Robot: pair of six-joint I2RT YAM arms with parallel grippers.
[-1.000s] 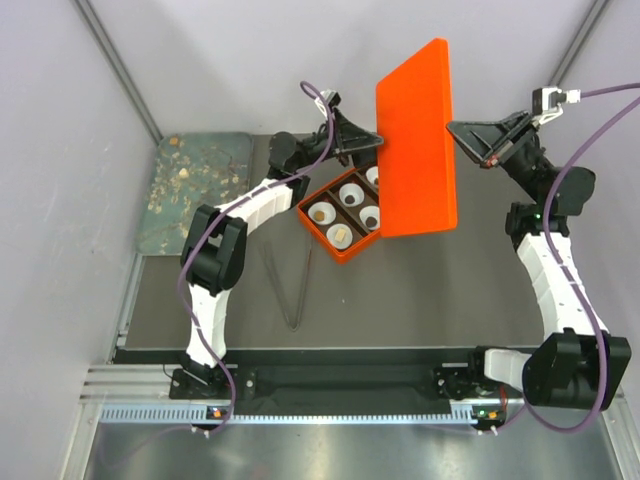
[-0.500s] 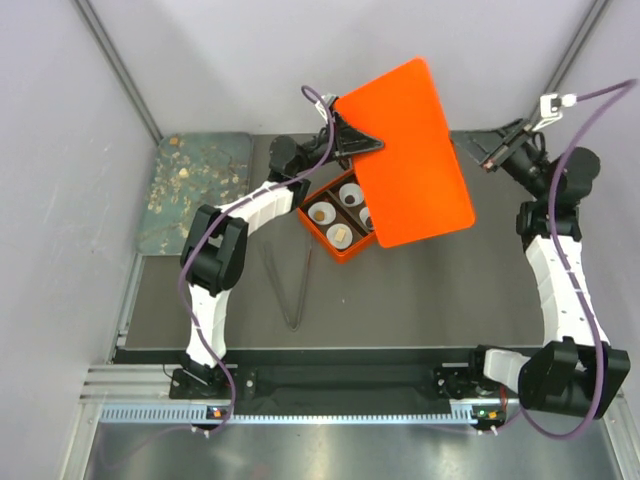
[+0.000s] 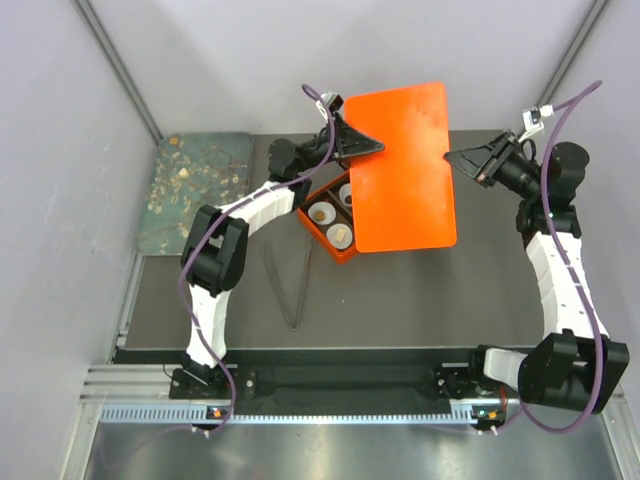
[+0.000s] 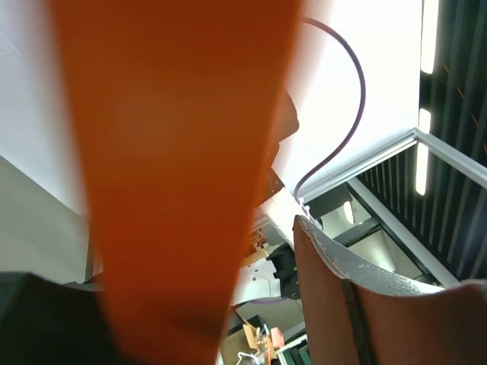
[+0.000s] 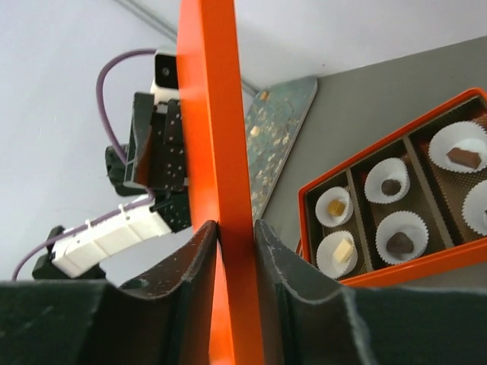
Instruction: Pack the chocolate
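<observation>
The chocolate sits in white paper cups inside the orange box [image 5: 426,262]: dark pieces [image 5: 401,242] and tan ones [image 5: 335,207], also seen from above [image 3: 340,234]. The orange lid [image 3: 402,165] hangs over the box's right part and hides those cups in the top view. My right gripper [image 5: 236,224] is slightly open at the lid's right rim [image 5: 217,114]. My left gripper [image 3: 364,148] is at the lid's left edge. In the left wrist view the lid [image 4: 175,167] fills the left, with a clear gap to the finger [image 4: 342,304] on the right; the jaws are open.
Thin metal tongs [image 3: 295,285] lie on the dark mat in front of the box. A stained green board [image 3: 195,185] lies at the left, against the enclosure wall. Grey walls close in the back and both sides.
The lid has swung from a steep tilt to lie flatter over the box. My right gripper came in from beside its right edge and opened a little at the rim. The left gripper stayed.
</observation>
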